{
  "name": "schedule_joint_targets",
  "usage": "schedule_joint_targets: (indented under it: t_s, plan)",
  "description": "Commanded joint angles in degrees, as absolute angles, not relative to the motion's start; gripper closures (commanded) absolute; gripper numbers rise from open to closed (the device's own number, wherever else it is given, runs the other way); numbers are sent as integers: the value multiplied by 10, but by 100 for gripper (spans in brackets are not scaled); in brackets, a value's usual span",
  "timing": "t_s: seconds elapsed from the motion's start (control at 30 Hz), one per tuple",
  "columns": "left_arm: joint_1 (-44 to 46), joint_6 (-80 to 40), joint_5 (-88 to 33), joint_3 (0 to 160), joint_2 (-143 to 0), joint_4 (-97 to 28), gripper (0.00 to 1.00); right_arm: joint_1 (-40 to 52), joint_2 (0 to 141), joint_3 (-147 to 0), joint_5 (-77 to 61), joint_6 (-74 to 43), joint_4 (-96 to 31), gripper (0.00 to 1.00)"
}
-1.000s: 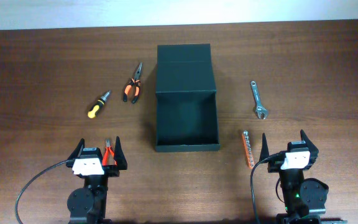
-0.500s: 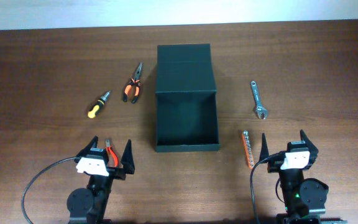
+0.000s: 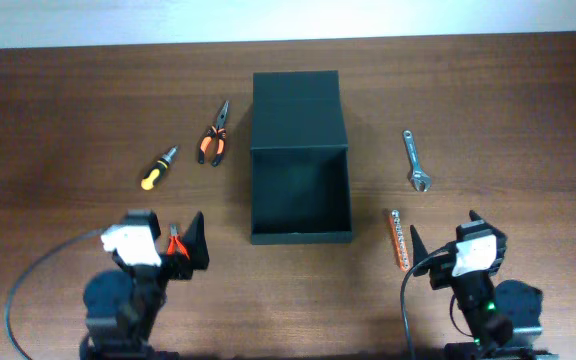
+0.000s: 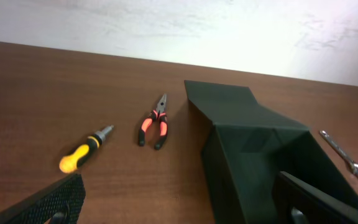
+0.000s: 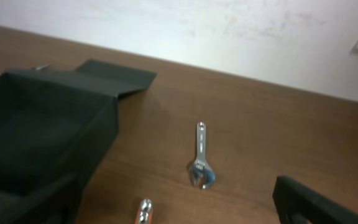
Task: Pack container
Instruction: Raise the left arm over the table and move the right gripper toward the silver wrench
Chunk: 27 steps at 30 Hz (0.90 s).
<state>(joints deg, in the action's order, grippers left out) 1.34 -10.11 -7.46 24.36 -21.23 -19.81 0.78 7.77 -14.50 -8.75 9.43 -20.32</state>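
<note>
- Left gripper (image 3: 166, 235): released, jaws spread wide and grasping nothing. It sits at the near left edge of the worktop (image 3: 68, 100).
- Right gripper (image 3: 445, 232): released, jaws spread wide and grasping nothing. It sits at the near right edge.
- Container (image 3: 300, 190): dark green rectangular box at the centre of the worktop, between the two grippers and further back. It is open and nothing lies inside.
- Lid flap (image 3: 295, 108): same colour, folded back flat on the far side of the container.
- Pliers (image 3: 214, 140): orange-and-black handles, just left of the lid flap, tips pointing to the far edge.
- Screwdriver (image 3: 156, 170): yellow-and-black handle, left of the pliers and nearer, lying at a slant.
- Wrench (image 3: 417, 162): silver, right of the container and well apart from it.
- Orange strip (image 3: 398, 238): narrow, near the container's near right corner, just beside the right gripper.
- Red-handled tool (image 3: 175, 244): seen between the left gripper's fingers, partly hidden; contact cannot be determined.
</note>
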Motion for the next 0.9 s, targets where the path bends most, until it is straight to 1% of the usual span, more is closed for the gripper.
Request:
schedule_joint_targets:
  t_s: [0.0,0.1,0.23,0.33,0.4,0.47,0.57,0.73,0.87]
  plan:
    - [16,-88,-64,312,-302,-203,1,4,148,-226,-99,96,-226,1]
    - [16,-59,-64,385,-387,-229,1,4,236,-301,-99,96,-260,1]
    - [16,-42,-57,499,-499,-309,1,4,350,-411,-99,96,-304,1]
    - [16,-42,-51,584,-582,-369,1,4,421,-486,-104,96,-313,1]
    - [16,-42,-51,629,-628,-395,1,4,459,-527,-137,91,-315,1]
    - [16,-42,-51,656,-660,-405,1,4,484,-550,-168,61,-332,1]
    - [16,-42,-51,672,-686,-405,1,4,507,-556,-180,37,-348,1]
    - [16,-42,-62,672,-693,-420,1,4,543,-557,-199,30,-362,1]
    - [16,-42,-67,672,-693,-425,1,4,590,-590,-147,-10,-389,1]
